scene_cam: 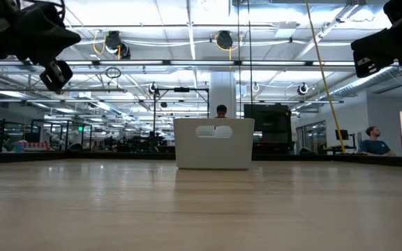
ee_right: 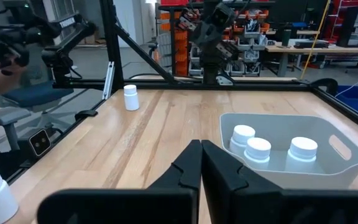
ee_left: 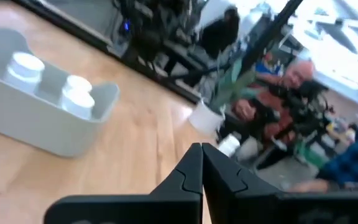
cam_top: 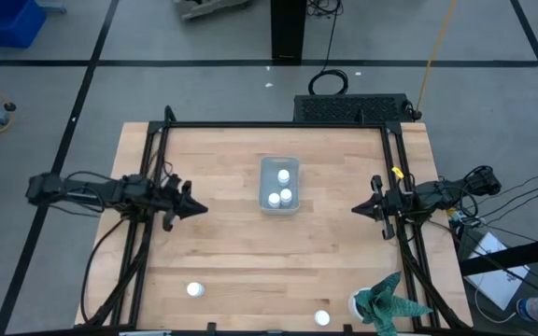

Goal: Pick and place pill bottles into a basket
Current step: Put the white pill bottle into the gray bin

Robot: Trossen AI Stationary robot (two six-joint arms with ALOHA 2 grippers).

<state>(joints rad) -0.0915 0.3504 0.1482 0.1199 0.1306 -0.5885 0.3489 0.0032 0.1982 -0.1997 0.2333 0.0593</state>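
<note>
Three pill bottles [cam_top: 279, 188] sit in the basket [cam_top: 266, 204] at centre; two remain near six o'clock. Both grippers, left gripper [cam_top: 197, 208] and right gripper [cam_top: 357, 210], are pressed together and empty; spread yours before descending.

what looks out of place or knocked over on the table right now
Nothing stands out. Three bottles stand upright in the basket, two more stand upright near the table's front edge, and the plant sits at the front right corner. Both grippers, left and right, hover shut and empty.
</note>
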